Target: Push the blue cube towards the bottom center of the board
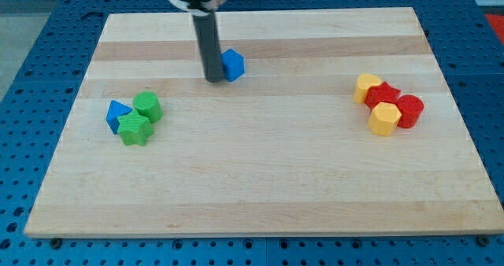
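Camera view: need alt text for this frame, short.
My tip rests on the wooden board right beside the blue cube, on the cube's left in the view, in the upper middle. At the view's left sit a blue triangular block, green cylinder and green star; at the right, two yellow and two red blocks cluster.

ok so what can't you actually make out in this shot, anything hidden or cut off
- Camera view: whether my tip touches the blue cube; the rod covers the cube's left edge.
- The arm above the rod: cut off by the view's top edge.
- The blue block at the view's left: partly hidden by the green star-like block and green cylinder; shape unclear.
- The red block in the right cluster: shape hidden by the yellow blocks.
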{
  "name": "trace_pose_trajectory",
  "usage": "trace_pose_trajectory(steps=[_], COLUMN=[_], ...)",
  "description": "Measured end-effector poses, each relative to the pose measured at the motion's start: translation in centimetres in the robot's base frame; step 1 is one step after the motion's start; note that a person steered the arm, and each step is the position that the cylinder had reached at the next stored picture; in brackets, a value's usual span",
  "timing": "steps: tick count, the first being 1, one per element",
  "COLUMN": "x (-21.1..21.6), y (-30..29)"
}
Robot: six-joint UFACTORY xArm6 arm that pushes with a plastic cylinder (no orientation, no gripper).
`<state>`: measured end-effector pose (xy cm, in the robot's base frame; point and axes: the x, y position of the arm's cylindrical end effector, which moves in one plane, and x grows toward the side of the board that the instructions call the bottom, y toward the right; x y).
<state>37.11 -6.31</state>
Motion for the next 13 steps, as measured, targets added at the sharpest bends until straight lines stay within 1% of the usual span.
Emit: trace_pose_trajectory(steps=[2, 3, 6, 9, 10, 11, 12, 13], x=[0.9, 1.7, 5.6, 5.9, 7.2, 9.0, 9.0, 4.1], y=[7.9, 8.7, 7.3, 7.7, 7.7, 0.8, -0.9, -3.2])
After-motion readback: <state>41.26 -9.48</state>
